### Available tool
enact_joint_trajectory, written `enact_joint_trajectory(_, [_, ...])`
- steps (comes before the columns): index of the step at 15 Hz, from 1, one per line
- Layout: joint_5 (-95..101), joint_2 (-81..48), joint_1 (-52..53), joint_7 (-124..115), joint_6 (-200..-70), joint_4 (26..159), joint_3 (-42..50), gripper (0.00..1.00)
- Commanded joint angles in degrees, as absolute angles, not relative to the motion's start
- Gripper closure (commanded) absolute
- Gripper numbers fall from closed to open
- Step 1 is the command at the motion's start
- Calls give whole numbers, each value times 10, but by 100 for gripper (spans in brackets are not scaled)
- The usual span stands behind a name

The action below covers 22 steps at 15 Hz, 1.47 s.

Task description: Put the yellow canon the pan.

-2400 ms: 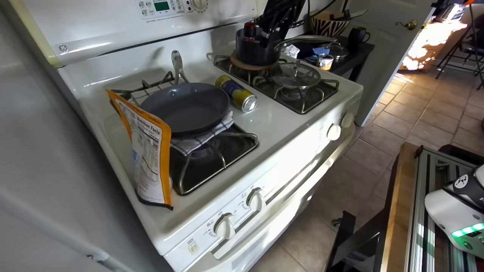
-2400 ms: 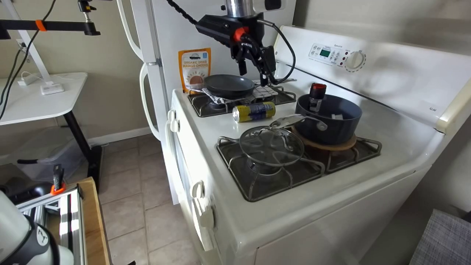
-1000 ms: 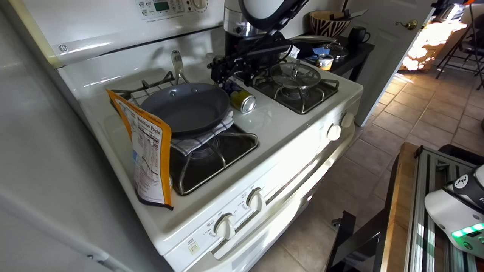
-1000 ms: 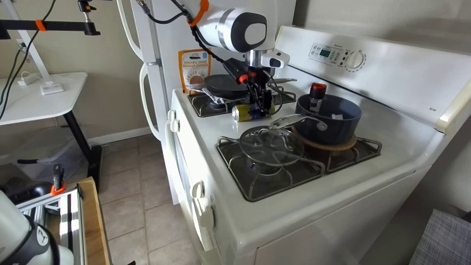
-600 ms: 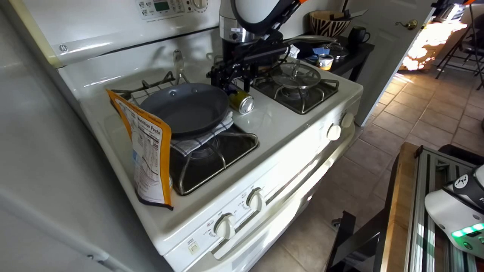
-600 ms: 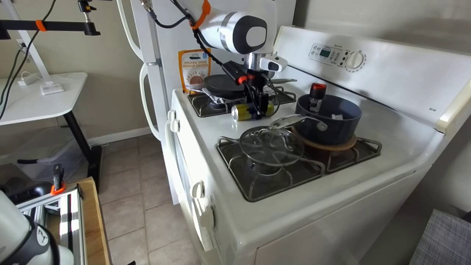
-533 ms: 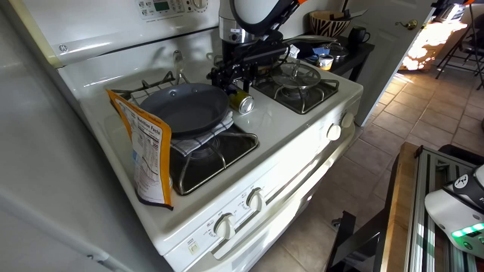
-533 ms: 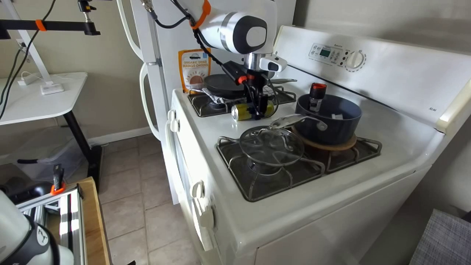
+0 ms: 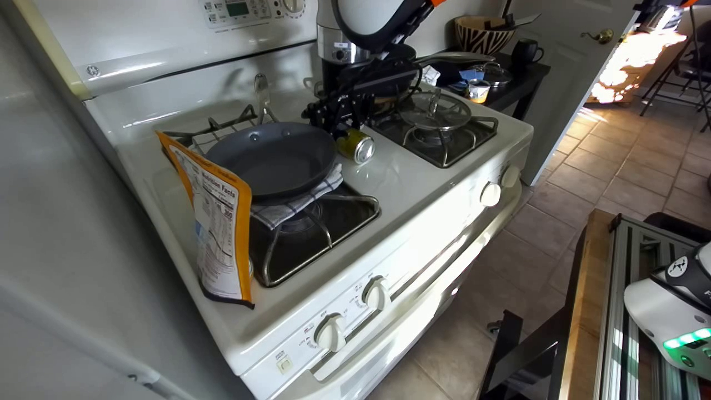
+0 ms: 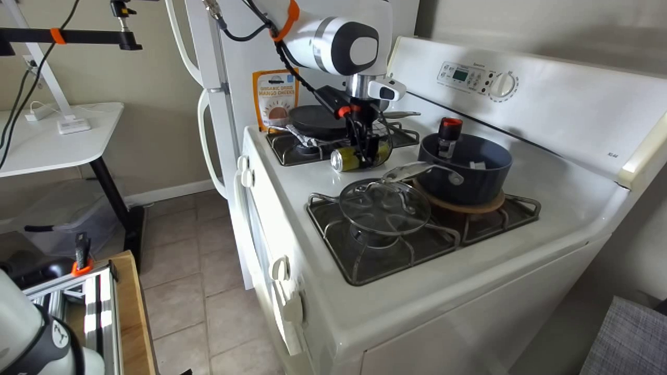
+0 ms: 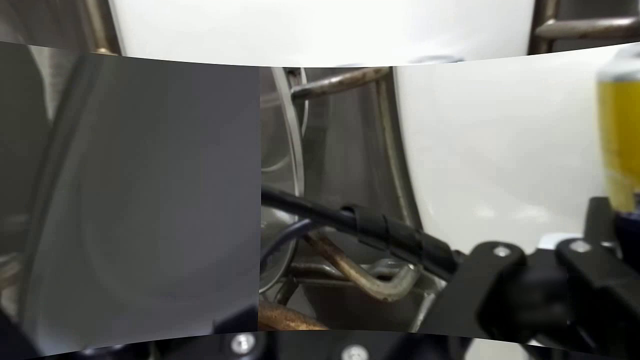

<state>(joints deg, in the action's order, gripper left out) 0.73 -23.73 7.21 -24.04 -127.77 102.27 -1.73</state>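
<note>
A yellow can [image 9: 355,146] with a dark blue band lies on its side on the white stovetop, just beside the grey frying pan [image 9: 266,161]. Black fingers of my gripper [image 10: 368,156] have come down over the can's middle and are shut on it, hiding the blue band. Whether the can still touches the stove I cannot tell. The pan [image 10: 312,124] holds nothing and rests on a folded checked cloth [image 9: 300,204] over the burner grate. In the wrist view, a patchy, misaligned picture, part of the can [image 11: 622,135] shows at the right edge.
An orange and white mango bag [image 9: 222,244] stands beside the pan. On the can's opposite side are a glass lid [image 10: 385,208] and a dark pot [image 10: 464,172] with its handle pointing away from the can. The stove's control panel [image 10: 552,109] rises behind.
My gripper has come down from above the stove onto the can. Its fingers have closed around the can, which has shifted and turned slightly in the last half second.
</note>
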Motion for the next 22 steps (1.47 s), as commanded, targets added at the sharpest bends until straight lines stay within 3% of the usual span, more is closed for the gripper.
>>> enact_joint_trajectory(1, [21, -192, 79, -241, -1255, 1047, -4, 63])
enact_joint_trajectory(12, [96, -100, 83, -255, -1226, 1079, -7, 63])
enact_joint_trajectory(22, [110, -163, 145, -237, -1234, 976, -66, 63])
